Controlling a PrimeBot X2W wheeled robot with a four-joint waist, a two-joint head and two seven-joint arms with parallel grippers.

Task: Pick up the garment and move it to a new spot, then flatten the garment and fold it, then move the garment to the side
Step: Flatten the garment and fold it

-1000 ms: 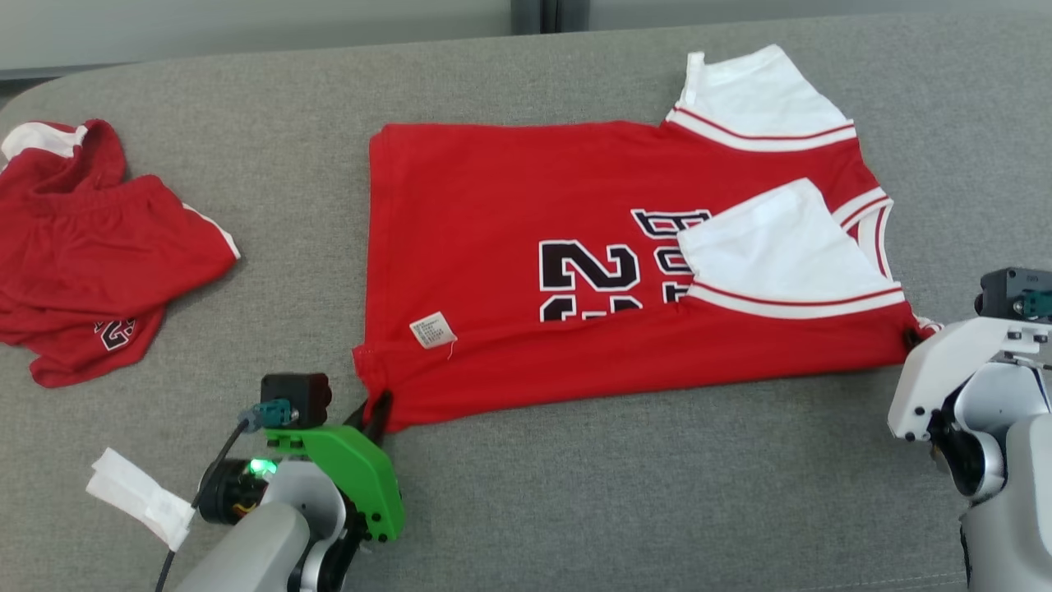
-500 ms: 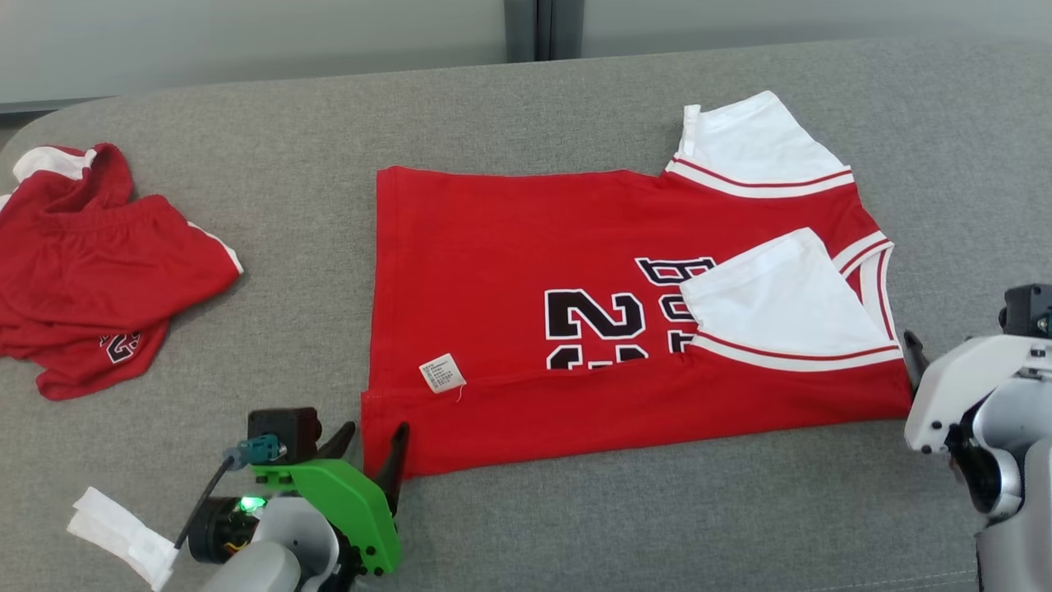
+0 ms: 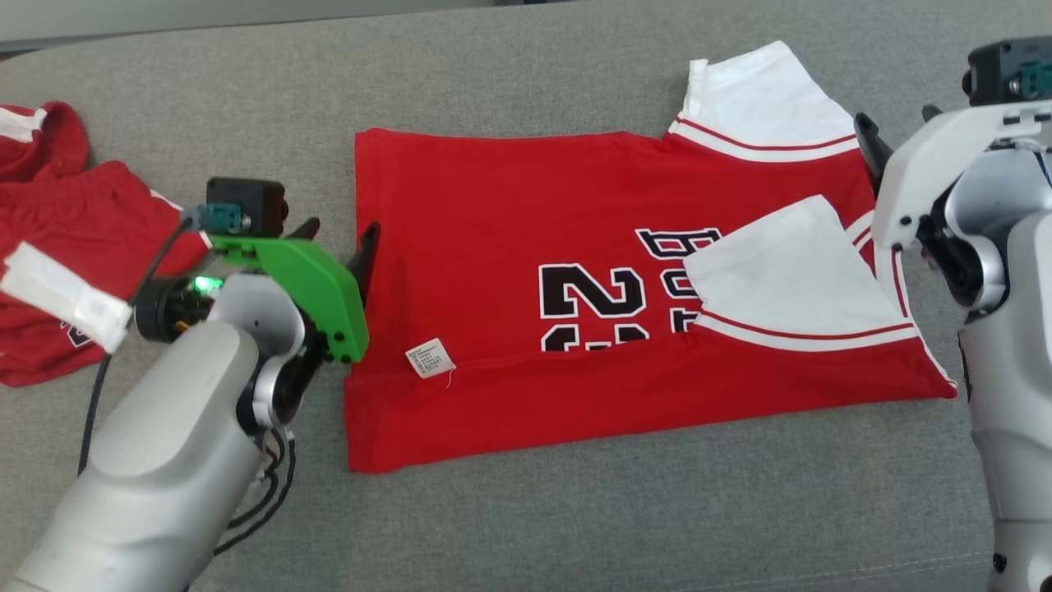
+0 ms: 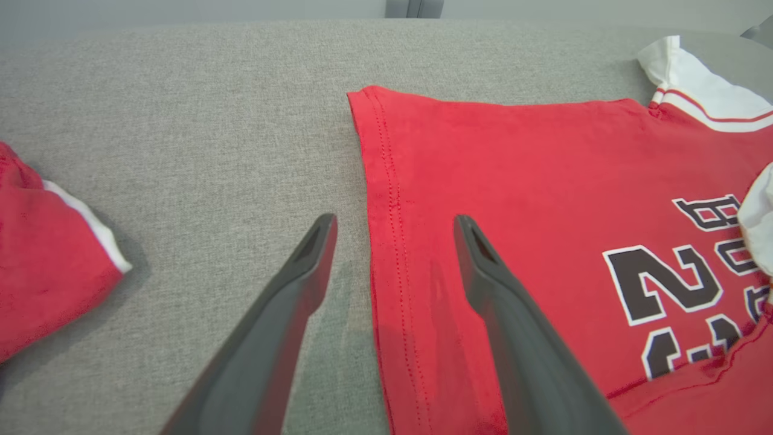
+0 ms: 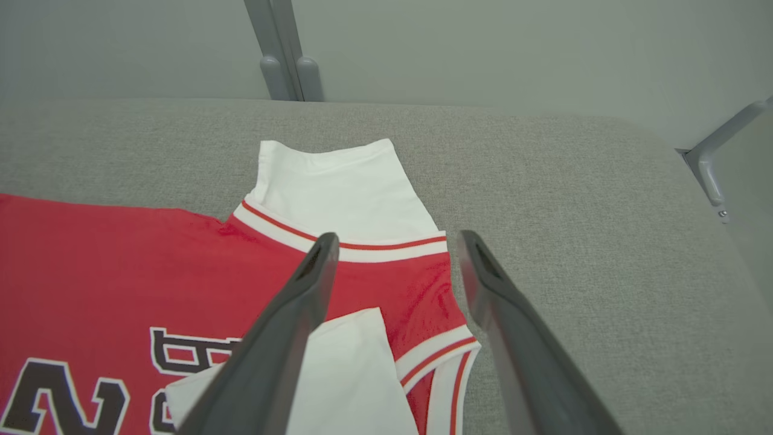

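Note:
The garment (image 3: pixel 509 205) is a red jersey with white sleeves and black numerals, spread flat on the grey padded table (image 3: pixel 575 526), its near long edge folded up over itself. My left gripper (image 3: pixel 339 234) is open at the garment's left hem, holding nothing. In the left wrist view that gripper (image 4: pixel 394 222) straddles the hem of the garment (image 4: pixel 531 181). My right gripper (image 3: pixel 897 123) is open above the collar end on the right. Seen from the right wrist, its fingers (image 5: pixel 398 237) hang over the shoulder of the garment (image 5: pixel 121 260) and the far white sleeve (image 5: pixel 338 187).
A second red garment (image 3: pixel 49 230) lies crumpled at the table's left side, also seen in the left wrist view as a red heap (image 4: pixel 42 278). A white tag (image 3: pixel 57 296) hangs on my left arm's cable. Wall rails (image 5: pixel 284 48) stand behind the table.
Both grippers opened and let go of the garment's near corners, leaving the near edge folded over. Both arms then moved toward the far side. The head camera shifted.

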